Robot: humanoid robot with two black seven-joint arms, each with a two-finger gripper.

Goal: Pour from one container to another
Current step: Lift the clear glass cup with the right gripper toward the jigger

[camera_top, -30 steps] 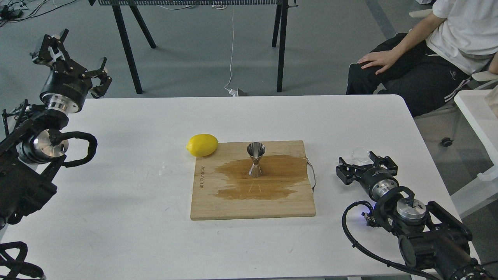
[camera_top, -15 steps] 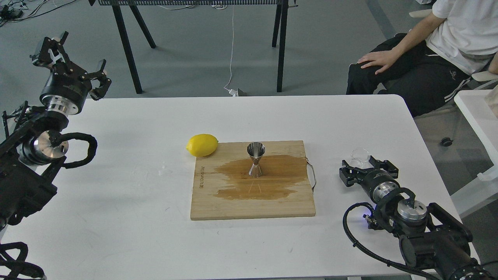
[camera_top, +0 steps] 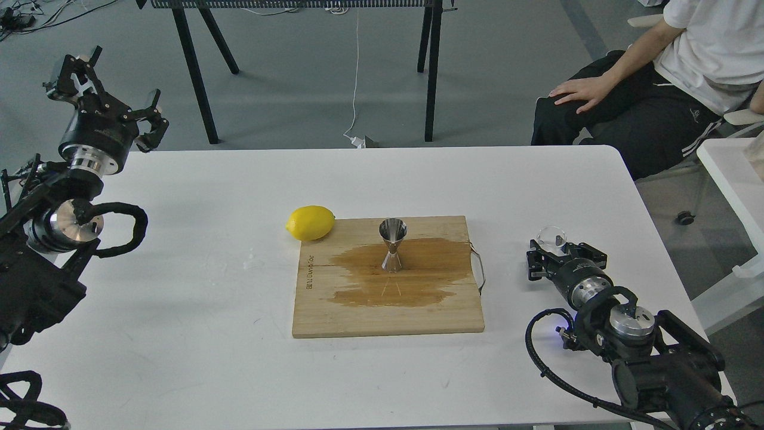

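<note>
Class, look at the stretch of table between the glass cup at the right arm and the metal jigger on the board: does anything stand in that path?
Nothing visible does. Between the glass cup and the jigger lie only bare table and the cutting board with its flat wire handle at the right edge. The lemon sits beyond the jigger.

White table [camera_top: 179, 310]: wooden board [camera_top: 334, 316], wet-stained, bearing upright jigger [camera_top: 392, 245]; lemon [camera_top: 310, 223] at board's corner; glass cup [camera_top: 550, 237] at right gripper [camera_top: 558, 255]; left gripper [camera_top: 101, 89] raised, spread.
</note>
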